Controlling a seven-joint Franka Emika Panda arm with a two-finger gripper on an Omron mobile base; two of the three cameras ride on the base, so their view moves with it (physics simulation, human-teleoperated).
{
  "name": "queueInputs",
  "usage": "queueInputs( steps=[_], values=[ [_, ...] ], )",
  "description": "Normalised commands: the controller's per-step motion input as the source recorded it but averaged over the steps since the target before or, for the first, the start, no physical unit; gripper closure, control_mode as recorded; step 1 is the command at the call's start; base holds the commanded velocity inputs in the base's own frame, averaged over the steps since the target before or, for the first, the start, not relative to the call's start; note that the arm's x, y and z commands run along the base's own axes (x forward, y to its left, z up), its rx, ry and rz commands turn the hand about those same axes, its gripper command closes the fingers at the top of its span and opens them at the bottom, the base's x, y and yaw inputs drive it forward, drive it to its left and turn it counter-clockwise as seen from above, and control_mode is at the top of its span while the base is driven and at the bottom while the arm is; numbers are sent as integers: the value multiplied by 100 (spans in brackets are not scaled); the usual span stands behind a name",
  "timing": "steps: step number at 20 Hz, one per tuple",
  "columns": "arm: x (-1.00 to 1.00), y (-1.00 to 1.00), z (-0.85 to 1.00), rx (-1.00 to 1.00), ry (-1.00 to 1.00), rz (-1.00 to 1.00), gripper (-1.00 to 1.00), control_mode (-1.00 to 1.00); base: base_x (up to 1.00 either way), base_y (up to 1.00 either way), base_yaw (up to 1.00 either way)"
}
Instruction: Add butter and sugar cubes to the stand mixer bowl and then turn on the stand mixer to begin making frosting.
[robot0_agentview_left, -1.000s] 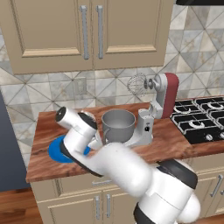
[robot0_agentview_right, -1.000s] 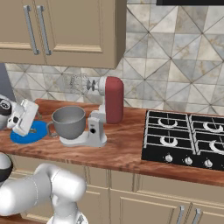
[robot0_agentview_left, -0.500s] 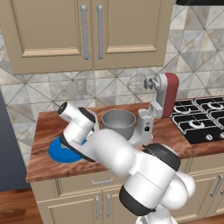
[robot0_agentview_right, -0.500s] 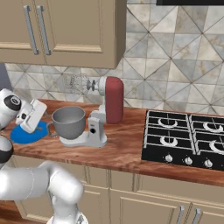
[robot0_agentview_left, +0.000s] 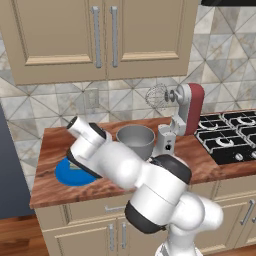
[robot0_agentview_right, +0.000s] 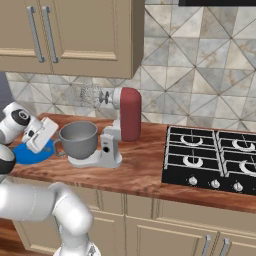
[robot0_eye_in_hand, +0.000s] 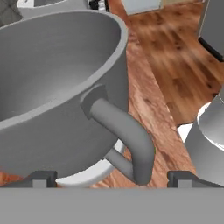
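Probably rigid, slick metal bowl (robot0_eye_in_hand: 52, 78); best hold at handle (robot0_eye_in_hand: 124, 131), gripper (robot0_eye_in_hand: 111, 177) jaws apart, nothing held.

bowl (robot0_agentview_right: 78, 140) on mixer (robot0_agentview_right: 117, 127) base (left of stove (robot0_agentview_right: 210, 160)) — plate (robot0_agentview_left: 75, 173) left of bowl

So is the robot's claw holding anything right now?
Gripper: open and empty, tips either side of the stand mixer bowl handle.
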Motion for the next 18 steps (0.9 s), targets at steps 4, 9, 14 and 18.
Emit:
queueInputs(
  steps=[4,9,14,18],
  values=[
    [0,16,-32,0,0,-16,-100,-100,0,0,0],
    [1,15,-25,-1,0,-16,-100,-100,0,0,0],
    [3,19,-20,-2,0,-14,-100,-100,0,0,0],
    [5,14,-17,-2,0,-12,-100,-100,0,0,0]
  ],
)
